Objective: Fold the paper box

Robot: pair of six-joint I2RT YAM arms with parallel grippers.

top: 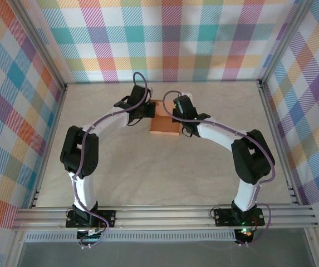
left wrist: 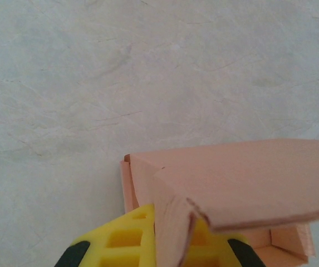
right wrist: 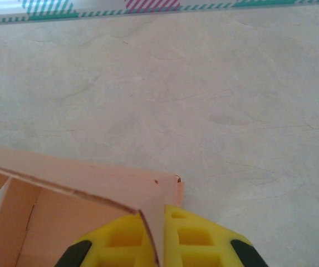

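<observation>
Pinching thin card between closed jaws, the left gripper (left wrist: 167,236) and right gripper (right wrist: 155,236) each clamp an opposite side wall of the paper box (top: 165,127), which spans the gap between them, rightward from the left gripper, leftward from the right, neither arm nearer.

**Overhead view.** Light fell evenly and diffusely from above. My arms (top: 81,150) cast only faint, soft-edged shadows on the pale table (top: 165,178), and the plaid walls (top: 165,33) showed no glare. The frame posts (top: 42,50) splayed outward toward the corners, a wide-angle effect.

**Wrist views.** The table's veined surface was reasonably sharp. My yellow fingers (left wrist: 128,239) and the nearest edge of the paper box (left wrist: 248,183) were blurred by closeness. The raised flap shaded the box's interior.
</observation>
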